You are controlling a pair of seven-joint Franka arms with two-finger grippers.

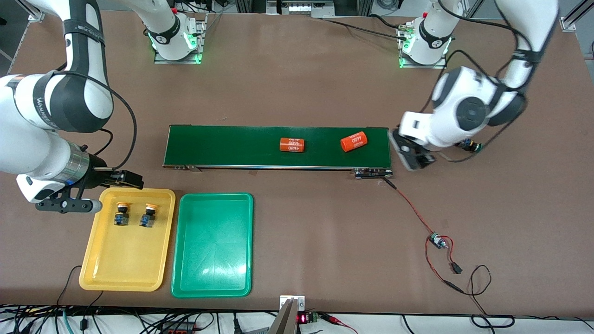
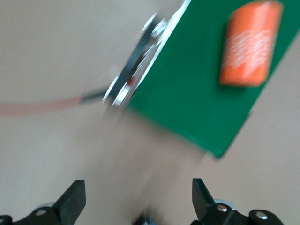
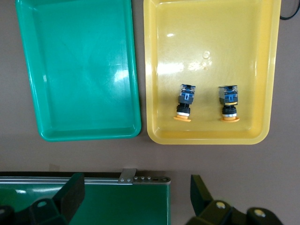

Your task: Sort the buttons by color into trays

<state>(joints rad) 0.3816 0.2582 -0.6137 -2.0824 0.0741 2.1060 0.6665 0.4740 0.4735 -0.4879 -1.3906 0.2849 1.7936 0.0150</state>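
Both tools gape empty; left tool (image 2: 136,199) seemingly over bare table.

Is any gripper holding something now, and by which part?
Nothing is held. The left gripper, by the conveyor belt end, and the right gripper, beside the yellow tray, are both open and empty.

Brown table (image 1: 297,69); cables (image 1: 139,320) along near edge; green lights at bases

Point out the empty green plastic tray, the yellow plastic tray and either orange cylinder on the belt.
green plastic tray (image 1: 213,246), front view, bare floor.
yellow plastic tray (image 1: 123,264), front view, bare floor.
orange cylinder (image 1: 292,145), front view, printed side.
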